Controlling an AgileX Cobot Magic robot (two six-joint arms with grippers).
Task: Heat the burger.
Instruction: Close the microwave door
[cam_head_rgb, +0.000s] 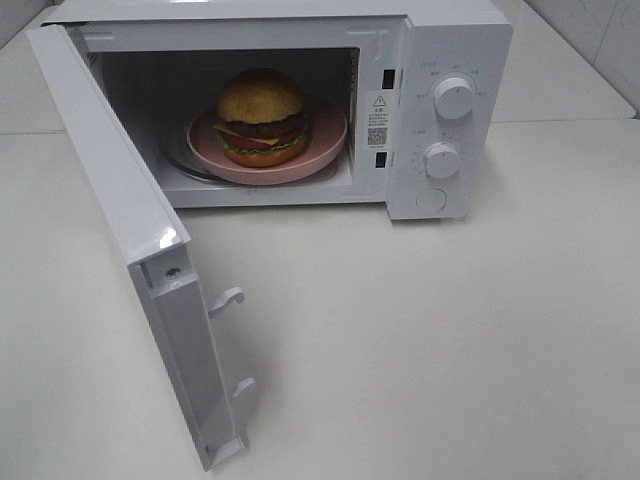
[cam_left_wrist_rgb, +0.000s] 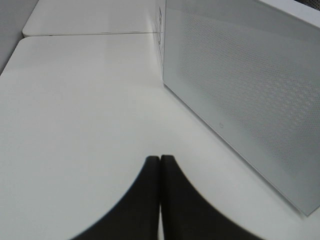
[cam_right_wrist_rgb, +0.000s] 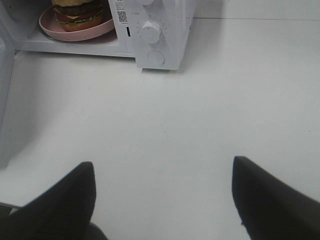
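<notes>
The burger (cam_head_rgb: 261, 116) sits on a round pink plate (cam_head_rgb: 325, 140) inside the white microwave (cam_head_rgb: 450, 60), whose door (cam_head_rgb: 120, 210) stands wide open toward the front left. The burger also shows in the right wrist view (cam_right_wrist_rgb: 77, 12) on the plate (cam_right_wrist_rgb: 50, 27). My left gripper (cam_left_wrist_rgb: 160, 162) is shut and empty over the table, beside the outer face of the open door (cam_left_wrist_rgb: 240, 90). My right gripper (cam_right_wrist_rgb: 162, 172) is open and empty, high over the table in front of the microwave. Neither gripper shows in the exterior high view.
The microwave's control panel carries two white knobs (cam_head_rgb: 455, 98) (cam_head_rgb: 441, 160) and a round button (cam_head_rgb: 431, 200). Two latch hooks (cam_head_rgb: 228, 298) stick out from the door's edge. The white table (cam_head_rgb: 450, 340) has a seam at the back.
</notes>
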